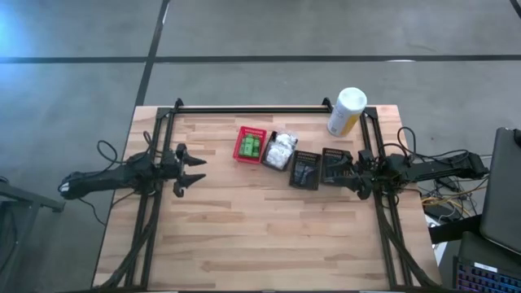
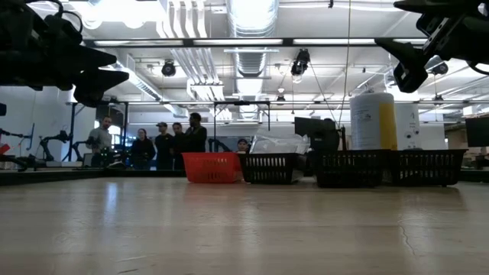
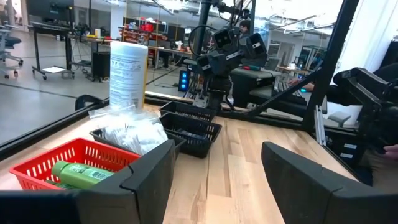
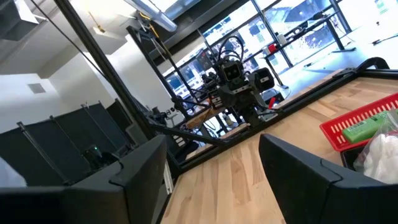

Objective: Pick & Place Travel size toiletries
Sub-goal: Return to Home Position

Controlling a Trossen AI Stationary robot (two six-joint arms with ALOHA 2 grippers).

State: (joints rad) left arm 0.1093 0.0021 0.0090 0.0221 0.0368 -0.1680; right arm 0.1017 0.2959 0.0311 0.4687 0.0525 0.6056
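Green packets [image 1: 250,146] lie in the red basket [image 1: 241,155], also seen as green packets [image 3: 79,173]. White crinkly pouches [image 1: 281,150] fill a black basket beside it, shown too as white pouches [image 3: 133,135]. Two more black baskets [image 1: 306,170] [image 1: 335,165] hold dark items. My left gripper [image 1: 194,172] hovers open over the table's left part, raised, left of the red basket. My right gripper [image 1: 354,177] hovers open at the right end of the basket row, raised.
A tall white-and-yellow canister [image 1: 346,111] stands near the far right corner, behind the baskets. A black bar [image 1: 252,109] runs along the far edge. Bare wood [image 1: 260,236] spans the near half. People stand in the room beyond [image 2: 164,141].
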